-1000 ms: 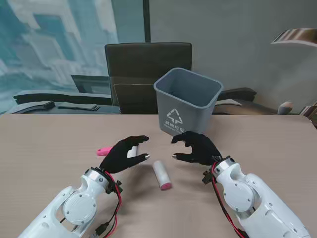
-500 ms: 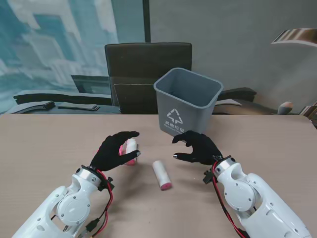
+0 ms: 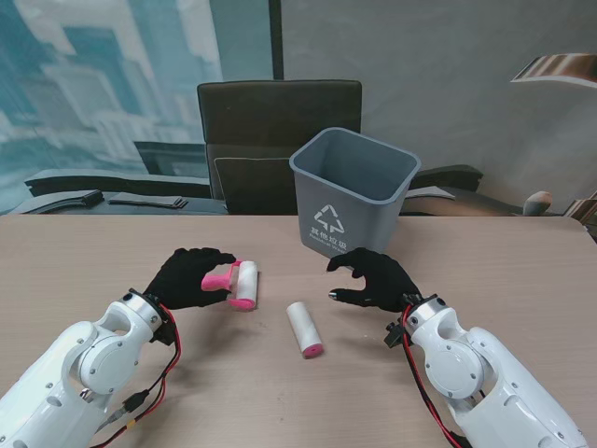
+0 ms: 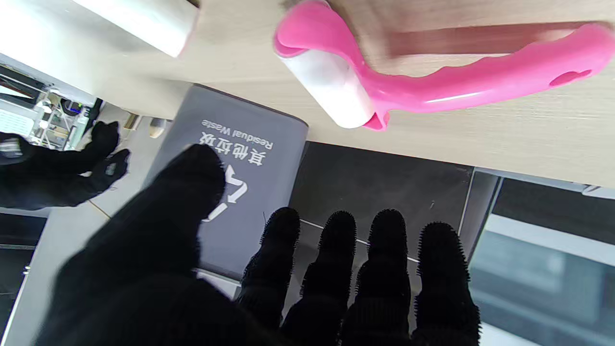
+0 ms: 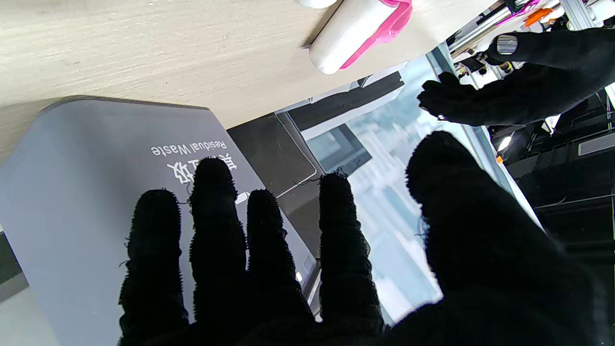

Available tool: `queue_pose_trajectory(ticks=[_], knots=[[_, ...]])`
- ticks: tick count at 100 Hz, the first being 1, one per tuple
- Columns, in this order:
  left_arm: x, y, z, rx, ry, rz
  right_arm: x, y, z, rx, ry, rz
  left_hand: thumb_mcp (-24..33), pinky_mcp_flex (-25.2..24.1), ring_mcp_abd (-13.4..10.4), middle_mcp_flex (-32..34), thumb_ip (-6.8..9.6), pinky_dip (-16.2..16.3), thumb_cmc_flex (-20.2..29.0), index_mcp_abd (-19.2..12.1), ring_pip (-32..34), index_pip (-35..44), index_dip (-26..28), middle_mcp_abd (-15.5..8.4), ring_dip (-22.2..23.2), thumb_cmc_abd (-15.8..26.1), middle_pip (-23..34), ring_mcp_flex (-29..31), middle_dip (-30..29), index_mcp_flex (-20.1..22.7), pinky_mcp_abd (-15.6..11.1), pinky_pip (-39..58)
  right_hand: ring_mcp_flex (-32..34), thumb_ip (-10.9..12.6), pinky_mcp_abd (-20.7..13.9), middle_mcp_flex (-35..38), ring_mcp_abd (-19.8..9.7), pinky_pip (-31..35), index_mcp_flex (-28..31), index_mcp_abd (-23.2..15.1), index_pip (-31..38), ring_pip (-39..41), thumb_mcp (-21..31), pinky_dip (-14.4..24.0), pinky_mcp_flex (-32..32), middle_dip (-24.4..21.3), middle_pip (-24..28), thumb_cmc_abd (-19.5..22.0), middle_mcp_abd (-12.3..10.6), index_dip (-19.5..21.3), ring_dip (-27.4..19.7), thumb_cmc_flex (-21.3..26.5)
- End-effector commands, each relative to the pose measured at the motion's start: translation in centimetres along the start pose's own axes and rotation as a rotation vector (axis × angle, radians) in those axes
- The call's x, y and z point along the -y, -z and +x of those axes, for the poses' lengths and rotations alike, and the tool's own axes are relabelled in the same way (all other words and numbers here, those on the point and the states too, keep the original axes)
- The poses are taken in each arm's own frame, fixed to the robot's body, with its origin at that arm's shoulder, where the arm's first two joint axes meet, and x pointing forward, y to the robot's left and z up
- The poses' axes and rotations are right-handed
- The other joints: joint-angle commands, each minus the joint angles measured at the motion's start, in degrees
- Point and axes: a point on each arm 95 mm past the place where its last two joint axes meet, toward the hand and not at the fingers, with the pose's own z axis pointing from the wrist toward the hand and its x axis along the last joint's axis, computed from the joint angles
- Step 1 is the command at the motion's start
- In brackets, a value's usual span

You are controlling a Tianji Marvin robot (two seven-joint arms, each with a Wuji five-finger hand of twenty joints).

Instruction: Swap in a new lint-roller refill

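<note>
Left hand (image 3: 187, 275), fingers spread and empty, sits beside the pink lint roller (image 3: 231, 282) on the bench (image 3: 84, 271); right hand (image 3: 375, 277) idle, open; spare refill (image 3: 304, 328) between them; a glancing grasp could roll the roller away.

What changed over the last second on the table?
The left robot hand swung left and back over the pink lint roller, which now lies uncovered at its fingertips; whether it grips the handle is unclear. The loose refill, bin and open right robot hand stayed put.
</note>
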Motion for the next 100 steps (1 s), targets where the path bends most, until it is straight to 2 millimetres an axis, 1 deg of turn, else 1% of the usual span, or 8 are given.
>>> queue_pose_trajectory(ticks=[1,11,24,29,72,85,89,100], knots=[[-0.2,-0.7,-0.4,0.027,0.011,0.012,0.4,0.2,0.2,-0.001,-0.001,0.013,-2.88,-1.03,0.42,-0.53,-1.16,0.22,-0.8,1.52,-0.67,-2.18,-0.17,1.61,-0.34,1.43,-0.75,-2.05,-1.6,1.1,-0.11,-1.08,0.99,2.37,0.19,0.07,-2.75,1.24,1.09,-0.59,-0.03,1.18,-1.36,0.46,-0.15,-0.34,-0.81,1.92,0.56,0.12,0.46,0.3],[-0.4,-1.8,-1.0,0.071,0.01,0.015,0.4,0.1,0.1,-0.001,0.0,0.018,-11.09,-1.69,1.23,-0.61,-0.14,1.7,1.02,3.51,-0.4,-2.77,0.65,2.32,0.2,5.9,-0.6,-2.75,-1.3,2.44,0.16,-1.5,0.97,2.37,0.25,0.05,-2.77,1.24,1.16,-0.58,0.03,1.17,-1.46,0.47,-0.16,-0.34,-0.83,2.02,0.48,0.16,0.46,0.31],[-0.7,-2.7,-1.9,0.113,-0.021,-0.008,0.4,0.1,0.1,0.001,0.0,0.025,-13.13,-2.21,1.91,-0.68,0.0,2.0,0.42,4.92,-0.4,-2.85,0.74,3.02,0.27,7.14,-0.63,-3.15,-1.31,3.39,0.65,-1.74,0.94,2.39,0.2,0.03,-2.77,1.24,1.21,-0.56,0.05,1.14,-1.53,0.47,-0.16,-0.35,-0.84,2.05,0.55,0.18,0.45,0.42],[-0.9,-3.0,-2.2,0.126,-0.033,-0.021,0.4,0.1,0.1,0.002,0.0,0.024,-16.9,-2.32,2.17,-0.58,0.66,2.74,1.64,5.19,-0.28,-3.64,0.8,3.18,0.43,8.37,-0.7,-3.22,-1.36,4.03,0.8,-1.86,0.97,2.4,0.21,0.05,-2.74,1.24,1.16,-0.51,0.03,1.16,-1.56,0.47,-0.15,-0.35,-0.85,2.09,0.59,0.18,0.46,0.44],[-3.0,-5.2,-3.5,0.166,-0.071,-0.156,0.4,0.1,-0.1,0.006,0.004,0.026,-18.29,-2.62,2.72,-0.02,1.82,3.25,2.85,5.49,-0.4,-2.33,1.97,3.61,0.54,7.98,-0.79,-3.57,-1.33,6.12,1.35,-2.19,1.03,2.44,0.27,0.08,-2.69,1.21,1.21,-0.59,0.01,1.18,-1.75,0.47,-0.21,-0.37,-0.88,2.23,0.58,0.22,0.47,0.49],[-3.7,-5.6,-3.8,0.174,-0.096,-0.193,0.4,0.1,-0.2,0.007,0.006,0.025,-17.69,-2.64,2.94,0.45,3.02,3.33,3.52,5.96,-0.5,-1.96,2.27,3.77,0.5,7.7,-0.97,-3.35,-1.43,6.97,1.49,-2.35,0.96,2.43,0.22,0.1,-2.66,1.24,1.3,-0.57,0.04,1.17,-1.81,0.48,-0.15,-0.36,-0.87,2.23,0.53,0.23,0.47,0.52],[-3.9,-5.7,-3.9,0.176,-0.107,-0.207,0.4,0.1,-0.2,0.007,0.006,0.025,-17.26,-2.57,2.99,0.73,4.7,3.47,3.31,6.09,-0.61,-2.05,2.43,3.82,0.49,7.62,-1.29,-3.28,-1.57,7.18,1.69,-2.54,0.96,2.43,0.23,0.1,-2.69,1.22,1.24,-0.56,0.01,1.17,-1.83,0.48,-0.19,-0.36,-0.87,2.26,0.55,0.23,0.47,0.52],[-4.5,-6.2,-4.1,0.179,-0.116,-0.242,0.4,0.1,-0.2,0.006,0.005,0.026,-16.71,-2.52,3.29,1.08,5.37,3.57,4.09,6.62,-0.61,-1.95,2.49,4.16,0.5,9.62,-1.23,-3.15,-1.56,7.99,1.77,-2.55,0.96,2.44,0.27,0.12,-2.69,1.21,1.23,-0.54,0.0,1.16,-1.88,0.48,-0.2,-0.36,-0.88,2.28,0.59,0.23,0.47,0.52]])
